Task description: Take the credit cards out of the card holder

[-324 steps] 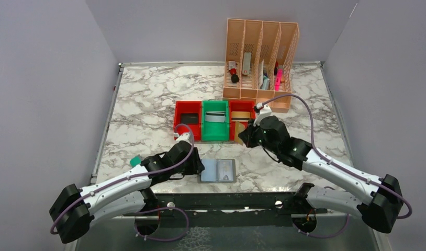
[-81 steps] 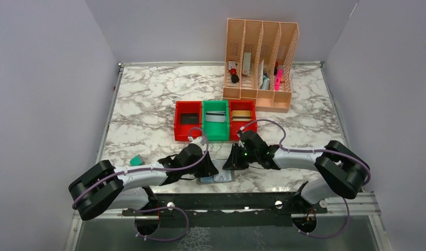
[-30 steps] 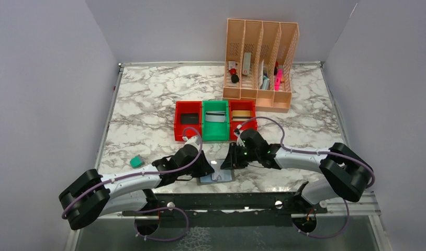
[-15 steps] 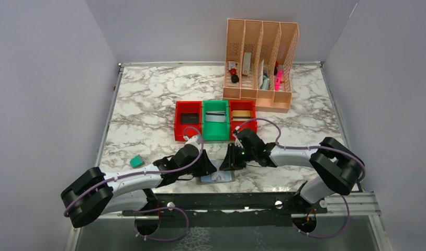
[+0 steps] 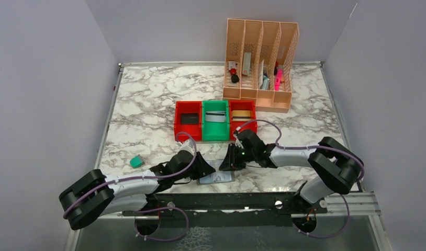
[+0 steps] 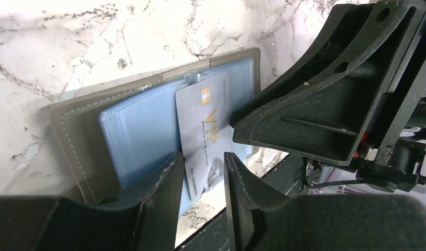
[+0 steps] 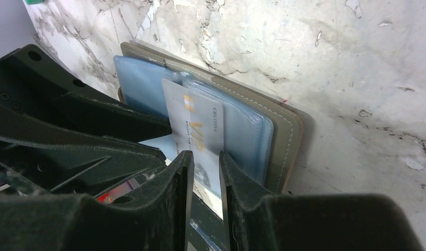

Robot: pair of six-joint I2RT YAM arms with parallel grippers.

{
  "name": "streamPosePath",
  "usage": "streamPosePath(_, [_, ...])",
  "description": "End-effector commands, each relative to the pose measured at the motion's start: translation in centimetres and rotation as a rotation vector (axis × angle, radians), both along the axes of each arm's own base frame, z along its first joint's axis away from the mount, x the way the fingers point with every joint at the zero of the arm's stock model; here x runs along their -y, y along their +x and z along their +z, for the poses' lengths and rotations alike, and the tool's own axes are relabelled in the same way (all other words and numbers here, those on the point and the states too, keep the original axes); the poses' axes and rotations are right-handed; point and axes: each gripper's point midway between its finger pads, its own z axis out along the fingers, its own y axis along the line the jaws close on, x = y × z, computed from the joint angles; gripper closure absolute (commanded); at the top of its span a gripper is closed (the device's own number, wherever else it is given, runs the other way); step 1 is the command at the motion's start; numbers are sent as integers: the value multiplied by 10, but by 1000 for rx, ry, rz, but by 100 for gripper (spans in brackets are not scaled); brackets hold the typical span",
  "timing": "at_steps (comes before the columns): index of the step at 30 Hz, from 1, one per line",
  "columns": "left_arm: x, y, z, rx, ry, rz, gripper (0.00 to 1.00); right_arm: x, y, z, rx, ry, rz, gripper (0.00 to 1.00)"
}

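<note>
The card holder [image 5: 217, 177] lies open near the table's front edge, grey with light blue pockets [image 6: 135, 130]. A silver card [image 6: 203, 130] marked VIP sticks halfway out of its middle pocket toward the table edge. My left gripper [image 6: 203, 159] is open, its fingers either side of the card's free end without clamping it. My right gripper [image 7: 205, 156] stands over the same card [image 7: 198, 130] from the other side, jaws a little apart with nothing clamped. In the left wrist view one of its fingers [image 6: 305, 104] reaches the holder's right panel. From above, both grippers meet over the holder.
Behind the holder stand a red bin [image 5: 188, 128] with a black card, a green bin [image 5: 215, 129] with a silver card and a red bin [image 5: 243, 122] with a gold card. A peach slotted organiser [image 5: 260, 65] is at the back. A teal block [image 5: 135, 162] lies left.
My left gripper's jaws have narrowed slightly and its arm has moved a little toward the right. The right gripper has come down over the holder.
</note>
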Motion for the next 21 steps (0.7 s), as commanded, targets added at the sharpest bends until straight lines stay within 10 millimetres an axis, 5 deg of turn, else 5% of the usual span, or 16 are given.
streamPosePath(1, [-10, -3, -8, -22, -3, 49, 61, 27, -17, -39, -64, -143, -13, 70])
streamPosePath(4, [-19, -5, -19, -51, 42, 77, 40, 27, -16, -38, -65, -142, -17, 70])
streamPosePath(8, [-34, -7, -33, -77, 125, 103, 33, 29, -16, -38, -64, -149, -26, 70])
streamPosePath(21, [-7, -7, -15, -34, 34, -1, 56, 29, -15, -39, -66, -152, -32, 70])
